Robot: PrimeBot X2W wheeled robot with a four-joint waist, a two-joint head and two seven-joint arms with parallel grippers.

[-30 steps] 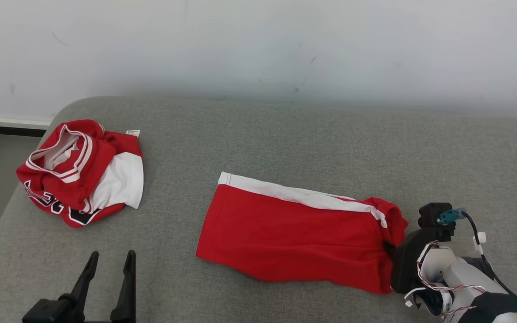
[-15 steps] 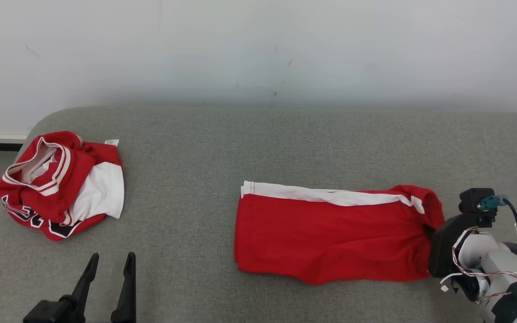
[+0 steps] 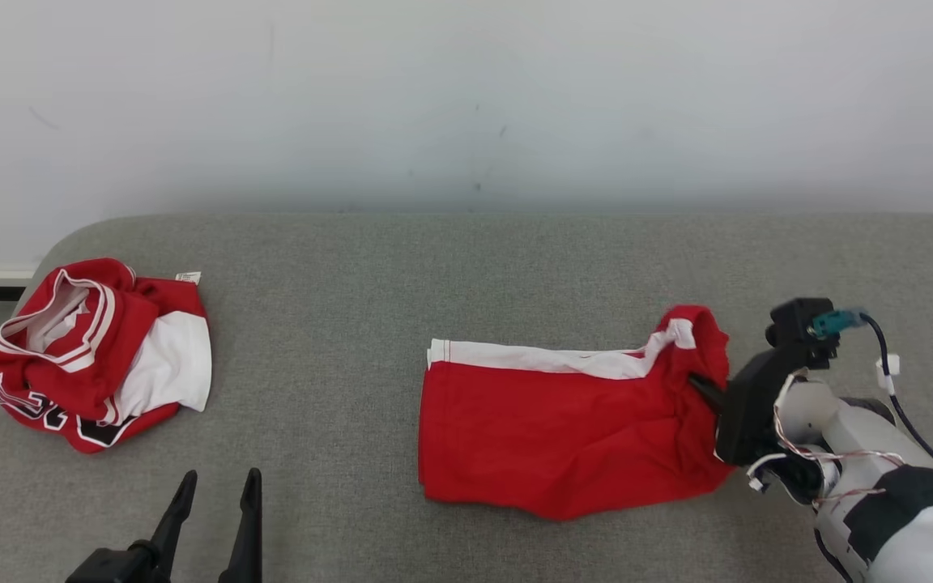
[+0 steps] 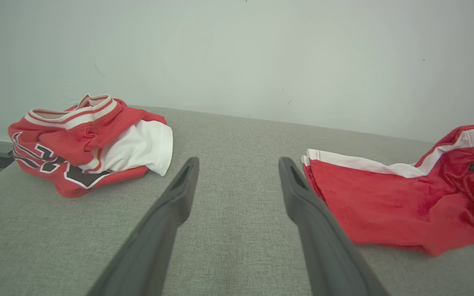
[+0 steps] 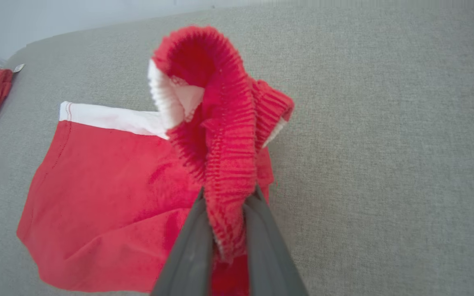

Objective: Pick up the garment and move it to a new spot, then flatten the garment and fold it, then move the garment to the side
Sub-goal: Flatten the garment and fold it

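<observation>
Waistband (image 5: 224,123) now stands lifted off the couch (image 3: 434,267) where it lay flat a moment ago, right gripper (image 5: 228,197) clamped on it, folded shorts (image 3: 564,437) trailing beyond its tips; left gripper (image 4: 238,164) gapes empty; likely fold step: next, carry the waistband left over the rest of the shorts, lower, release.

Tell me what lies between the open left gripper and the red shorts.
Nothing visible does. Bare grey upholstery separates the left gripper from the red shorts; the crumpled jersey lies off to the gripper's other side. The right gripper is shut on the shorts' waistband.
</observation>
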